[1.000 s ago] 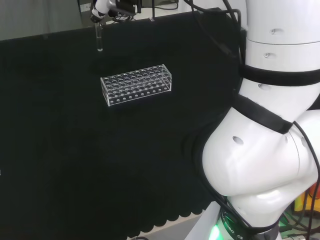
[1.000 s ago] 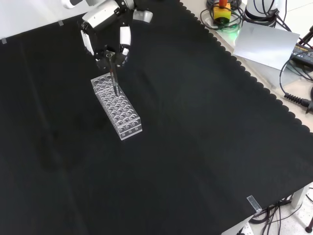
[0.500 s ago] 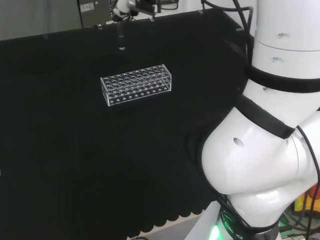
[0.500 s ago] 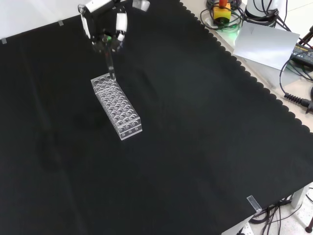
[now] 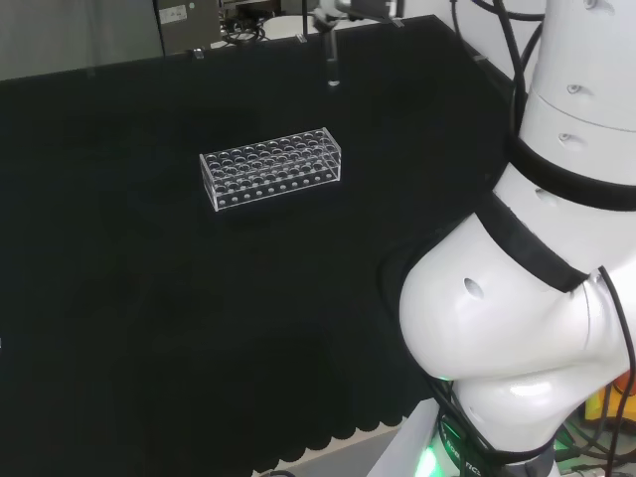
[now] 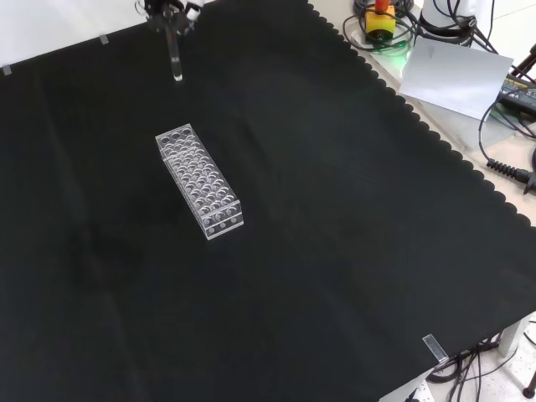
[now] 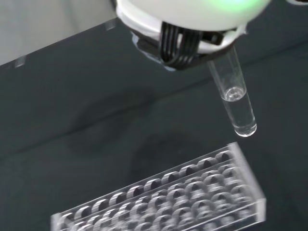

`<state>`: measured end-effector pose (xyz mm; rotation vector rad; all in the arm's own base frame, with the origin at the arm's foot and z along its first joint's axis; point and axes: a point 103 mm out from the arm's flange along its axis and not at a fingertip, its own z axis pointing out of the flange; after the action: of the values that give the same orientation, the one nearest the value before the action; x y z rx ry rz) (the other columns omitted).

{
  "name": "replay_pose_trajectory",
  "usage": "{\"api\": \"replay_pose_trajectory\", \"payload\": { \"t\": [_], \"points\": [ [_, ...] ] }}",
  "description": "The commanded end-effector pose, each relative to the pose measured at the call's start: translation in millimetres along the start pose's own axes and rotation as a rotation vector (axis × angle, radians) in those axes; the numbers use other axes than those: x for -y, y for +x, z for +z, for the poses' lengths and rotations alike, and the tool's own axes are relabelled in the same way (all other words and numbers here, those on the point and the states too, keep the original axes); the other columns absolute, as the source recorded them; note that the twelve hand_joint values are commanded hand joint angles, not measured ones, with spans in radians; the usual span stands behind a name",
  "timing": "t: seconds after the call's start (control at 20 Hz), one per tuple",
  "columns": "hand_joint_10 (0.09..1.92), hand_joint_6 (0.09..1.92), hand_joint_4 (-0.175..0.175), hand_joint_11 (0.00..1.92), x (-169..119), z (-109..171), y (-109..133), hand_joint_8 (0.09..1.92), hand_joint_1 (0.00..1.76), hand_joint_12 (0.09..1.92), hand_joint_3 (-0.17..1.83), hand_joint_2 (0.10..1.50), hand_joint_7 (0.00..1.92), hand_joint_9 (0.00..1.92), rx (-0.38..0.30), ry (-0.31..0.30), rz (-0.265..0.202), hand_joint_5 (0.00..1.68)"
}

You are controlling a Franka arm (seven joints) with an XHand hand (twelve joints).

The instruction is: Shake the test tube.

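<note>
The hand [image 6: 167,8] is pinching the top of the test tube [image 6: 175,57], which hangs upright in the air near the tabletop's [image 6: 335,218] far edge in the front view. The clear rack [image 6: 199,182] sits on the cloth below, well apart from the tube.

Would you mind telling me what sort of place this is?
Probably a robotics lab bench set up for chemistry handling: a black cloth, a clear tube rack, and a test tube held in the hand.
</note>
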<state>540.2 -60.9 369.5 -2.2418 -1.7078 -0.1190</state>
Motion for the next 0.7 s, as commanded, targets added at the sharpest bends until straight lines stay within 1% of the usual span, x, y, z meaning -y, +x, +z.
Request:
{"api": "replay_pose_trajectory", "payload": {
  "t": [0.05, 0.2, 0.3, 0.5, 0.7],
  "points": [
    [0.67, 0.2, -0.175, 1.16, 5, -11, -27, 0.81, 1.32, 0.88, 0.45, 0.77, 1.31, 1.57, 0.032, -0.036, 0.048, 1.32],
    [0.67, 0.2, -0.175, 1.16, 6, -8, -16, 0.81, 1.32, 0.88, 0.45, 0.77, 1.31, 1.57, 0.025, -0.032, 0.03, 1.32],
    [0.67, 0.2, -0.175, 1.16, 6, -4, -4, 0.81, 1.32, 0.89, 0.45, 0.77, 1.31, 1.57, 0.013, -0.024, 0.01, 1.32],
    [0.67, 0.2, -0.175, 1.16, 6, 7, 34, 0.81, 1.32, 0.89, 0.45, 0.77, 1.31, 1.57, -0.021, 0.004, -0.053, 1.32],
    [0.67, 0.2, -0.175, 1.16, 5, 21, 80, 0.81, 1.32, 0.89, 0.45, 0.77, 1.31, 1.57, -0.043, 0.042, -0.145, 1.32]
  ]
}}
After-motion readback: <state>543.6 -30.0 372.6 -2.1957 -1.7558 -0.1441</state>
